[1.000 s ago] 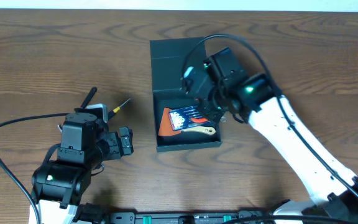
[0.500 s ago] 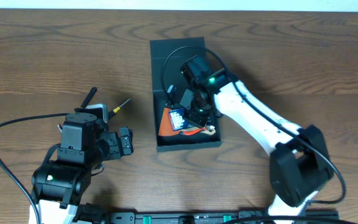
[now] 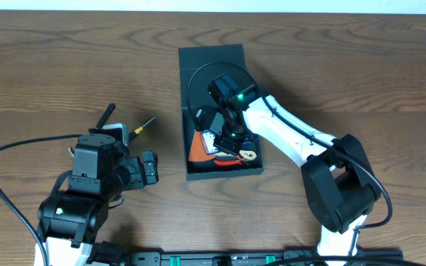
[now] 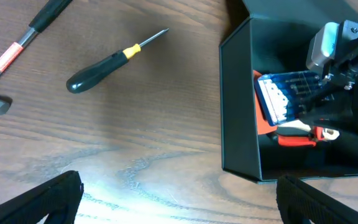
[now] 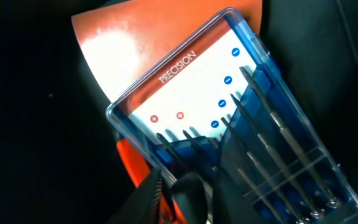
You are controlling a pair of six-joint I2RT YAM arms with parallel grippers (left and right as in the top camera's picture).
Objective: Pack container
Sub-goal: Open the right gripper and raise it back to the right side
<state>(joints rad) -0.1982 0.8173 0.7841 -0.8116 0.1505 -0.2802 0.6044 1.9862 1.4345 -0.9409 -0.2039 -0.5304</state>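
Note:
The dark container (image 3: 211,65) lies open at table centre, its lid flap toward the far side; its wall also shows in the left wrist view (image 4: 238,112). Inside lie a blue precision screwdriver set (image 5: 229,124) on an orange card (image 3: 197,150) and a red-handled tool (image 3: 234,157). My right gripper (image 3: 228,137) is down inside the box, right over the set. In the right wrist view its dark tips (image 5: 173,199) sit close together at the set's lower edge; their state is unclear. My left gripper (image 4: 182,205) is open and empty over bare table left of the box.
A black-handled screwdriver with a yellow collar (image 4: 114,59) and a hammer (image 4: 17,50) lie on the wood left of the box, beyond my left gripper. The right arm's white links (image 3: 294,140) stretch over the box's right side.
My right arm has swung left and dropped into the box, onto the screwdriver set. The left arm has not moved.

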